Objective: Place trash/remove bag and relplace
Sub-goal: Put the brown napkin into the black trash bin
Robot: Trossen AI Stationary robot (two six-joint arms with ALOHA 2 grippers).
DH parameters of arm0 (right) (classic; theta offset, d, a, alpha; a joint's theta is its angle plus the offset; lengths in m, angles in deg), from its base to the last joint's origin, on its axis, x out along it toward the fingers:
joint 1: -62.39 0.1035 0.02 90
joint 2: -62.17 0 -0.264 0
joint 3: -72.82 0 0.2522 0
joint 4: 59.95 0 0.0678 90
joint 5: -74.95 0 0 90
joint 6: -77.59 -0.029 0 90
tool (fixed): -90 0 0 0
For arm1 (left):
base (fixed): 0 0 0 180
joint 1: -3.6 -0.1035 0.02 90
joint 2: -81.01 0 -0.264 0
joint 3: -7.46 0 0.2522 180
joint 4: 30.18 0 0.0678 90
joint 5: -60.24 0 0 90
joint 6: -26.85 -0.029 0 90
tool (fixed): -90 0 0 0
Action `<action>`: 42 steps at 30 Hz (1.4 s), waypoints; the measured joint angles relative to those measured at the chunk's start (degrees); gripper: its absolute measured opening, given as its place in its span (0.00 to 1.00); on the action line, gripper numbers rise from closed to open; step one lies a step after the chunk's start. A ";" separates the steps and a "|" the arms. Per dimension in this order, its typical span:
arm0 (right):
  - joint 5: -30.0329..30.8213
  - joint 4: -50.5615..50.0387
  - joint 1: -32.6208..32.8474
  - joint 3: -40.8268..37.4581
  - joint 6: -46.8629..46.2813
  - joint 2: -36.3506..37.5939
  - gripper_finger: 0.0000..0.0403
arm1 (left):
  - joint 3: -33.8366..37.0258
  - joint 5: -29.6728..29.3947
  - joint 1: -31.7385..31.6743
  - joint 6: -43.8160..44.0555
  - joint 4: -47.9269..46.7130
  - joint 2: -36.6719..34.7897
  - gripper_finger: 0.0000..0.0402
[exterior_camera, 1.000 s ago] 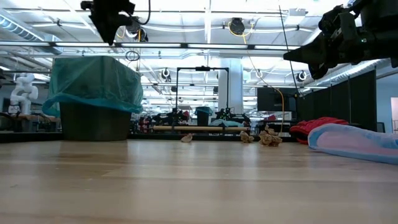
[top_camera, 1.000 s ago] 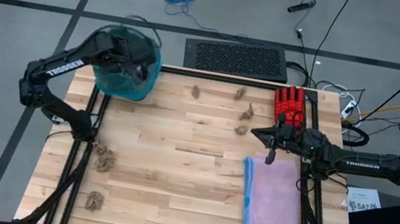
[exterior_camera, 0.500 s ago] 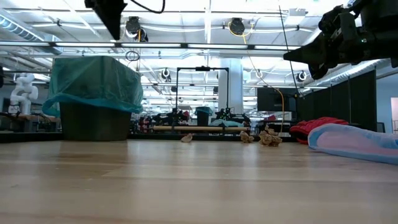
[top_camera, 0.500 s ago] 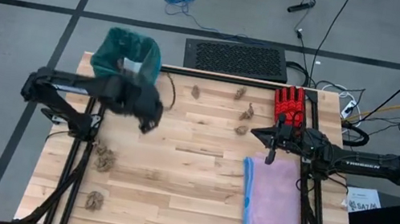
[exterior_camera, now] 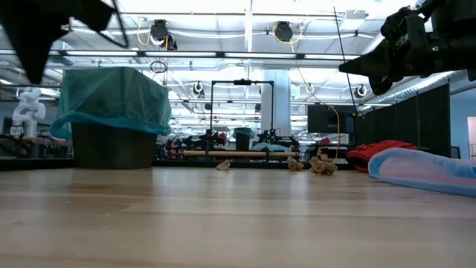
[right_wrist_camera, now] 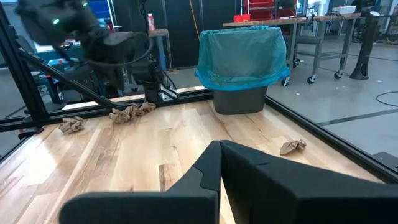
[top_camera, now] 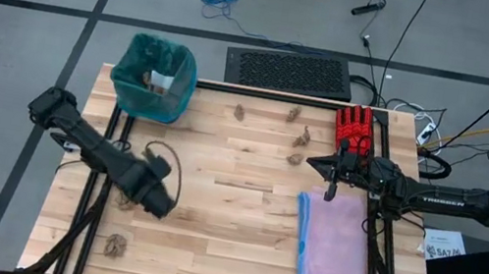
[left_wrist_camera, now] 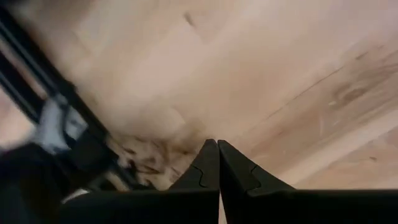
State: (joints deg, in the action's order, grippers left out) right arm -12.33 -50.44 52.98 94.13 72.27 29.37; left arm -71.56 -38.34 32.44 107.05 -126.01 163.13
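Observation:
My left gripper (top_camera: 159, 205) is shut and empty, pointing down well above the table's left part, beside a brown paper wad (top_camera: 127, 199); the right wrist view shows it (right_wrist_camera: 151, 94) over that wad (right_wrist_camera: 132, 112). Another wad (top_camera: 115, 245) lies nearer the front edge. Several more wads (top_camera: 299, 138) lie at the far middle. The teal-green bag (top_camera: 153, 77) lines a dark bin at the far left corner, its rim folded over the bin's edge, with paper scraps inside. My right gripper (right_wrist_camera: 221, 146) waits shut at the right edge.
A red glove (top_camera: 357, 128) lies at the far right corner. A pale pink bag with a blue edge (top_camera: 333, 261) is spread on the table's right side. Black frame rails (top_camera: 113, 150) run along both sides. Bare wood fills the middle.
My left gripper has swung from above the bin toward the table's near edge and come down, tipping to point at the table beside the left wad. The bin's inside, hidden by the arm a second ago, now shows.

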 joint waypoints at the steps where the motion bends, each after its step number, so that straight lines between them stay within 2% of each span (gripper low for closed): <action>1: 0.00 0.00 0.00 0.00 0.00 0.00 0.00 | 0.83 0.00 1.35 2.68 0.88 0.09 0.00; 4: -0.01 0.00 0.02 0.00 0.01 0.00 0.00 | 3.08 0.74 4.79 7.54 4.04 0.82 0.01; 8: -0.02 0.00 0.02 0.00 0.00 0.00 0.00 | 4.69 5.85 7.63 10.17 3.89 3.48 0.07; 11: -0.02 0.00 0.02 0.00 0.01 0.00 0.00 | 5.37 8.53 8.98 11.61 3.46 6.12 0.14; 19: -0.02 0.02 0.02 0.00 0.00 -0.02 0.00 | 7.99 10.17 10.69 12.50 0.02 13.39 0.38; 24: -0.02 0.02 0.02 0.00 0.00 -0.02 0.00 | 12.68 13.73 10.69 12.49 4.14 15.21 0.47; 31: -0.02 0.02 0.15 0.00 0.02 -0.02 0.00 | 20.47 15.20 10.67 12.49 12.68 15.18 0.50; 37: -0.02 0.04 0.13 0.00 0.01 -0.02 0.00 | 22.59 15.50 10.61 12.49 14.50 14.93 0.49; 40: -0.02 0.04 0.13 0.00 0.01 -0.02 0.00 | 22.68 15.42 10.56 13.33 14.92 14.97 0.47; 42: -0.02 0.04 0.13 0.00 0.00 -0.02 0.00 | 22.73 14.98 10.56 13.82 15.65 14.99 0.42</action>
State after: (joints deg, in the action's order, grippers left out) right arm -12.35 -50.40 53.11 94.13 72.27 29.35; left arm -48.84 -23.36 43.00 120.87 -110.35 178.13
